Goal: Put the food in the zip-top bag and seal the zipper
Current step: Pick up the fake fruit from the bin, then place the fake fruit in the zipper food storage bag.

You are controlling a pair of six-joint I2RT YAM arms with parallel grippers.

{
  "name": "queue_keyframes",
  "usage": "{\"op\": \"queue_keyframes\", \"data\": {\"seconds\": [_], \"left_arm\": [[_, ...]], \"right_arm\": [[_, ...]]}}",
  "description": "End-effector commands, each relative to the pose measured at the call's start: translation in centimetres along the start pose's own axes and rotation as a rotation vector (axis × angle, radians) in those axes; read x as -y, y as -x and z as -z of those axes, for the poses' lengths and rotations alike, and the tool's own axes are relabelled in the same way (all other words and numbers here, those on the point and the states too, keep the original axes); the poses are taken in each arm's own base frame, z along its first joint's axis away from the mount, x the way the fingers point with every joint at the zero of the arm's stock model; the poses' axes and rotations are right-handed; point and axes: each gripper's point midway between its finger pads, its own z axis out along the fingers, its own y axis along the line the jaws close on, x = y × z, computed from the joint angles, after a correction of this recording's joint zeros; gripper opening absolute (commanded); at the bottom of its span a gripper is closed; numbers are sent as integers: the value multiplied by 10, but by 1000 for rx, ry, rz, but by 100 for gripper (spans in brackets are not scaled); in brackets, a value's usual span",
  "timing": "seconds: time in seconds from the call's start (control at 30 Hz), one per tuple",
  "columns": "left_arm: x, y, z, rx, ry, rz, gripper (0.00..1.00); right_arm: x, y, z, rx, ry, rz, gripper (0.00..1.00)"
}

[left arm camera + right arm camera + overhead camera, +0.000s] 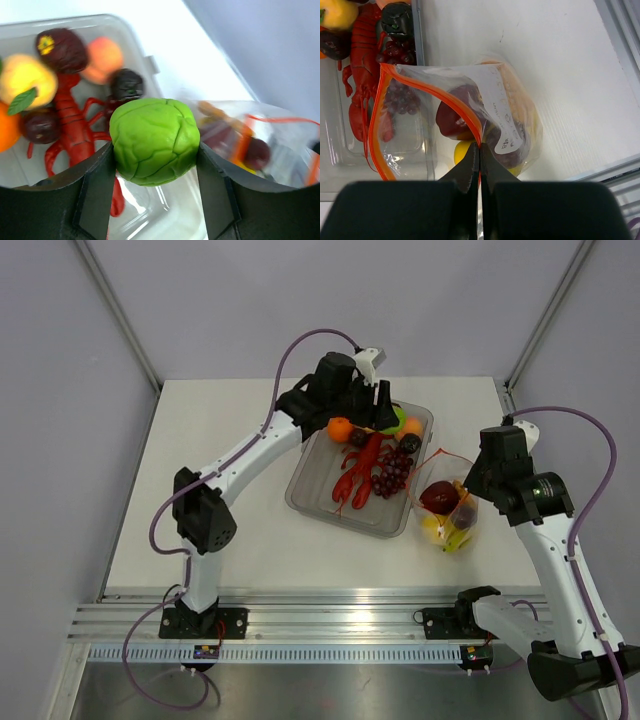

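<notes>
Green cabbage (154,141) tight in left hand (155,151) — lobster (70,125) beneath; right hand (479,149) closed on zipper (435,97).

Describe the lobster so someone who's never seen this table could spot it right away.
On the white table sits a clear rectangular tray. The lobster lies down its middle, beside the purple grapes. It is the only long red thing with claws; its neighbours are rounded fruits.

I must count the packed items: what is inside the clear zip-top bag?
Inside the zip-top bag a dark red fruit and a yellow fruit show. Its white label and creased plastic cover whatever lies behind, so the rest cannot be told.
</notes>
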Motion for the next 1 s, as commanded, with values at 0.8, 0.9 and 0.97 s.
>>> {"op": "queue_keyframes", "data": {"seconds": [0.8,0.9,0.97], "left_arm": [[183,-74,-2,-159,-452,-50,39],[180,-79,-4,-195,-434,-45,81],[180,-73,5,-181,-427,-69,85]], "right_arm": [[5,4,24,59,46,-41,0],[7,3,25,60,40,-43,0],[8,2,25,60,37,-42,0]]}}
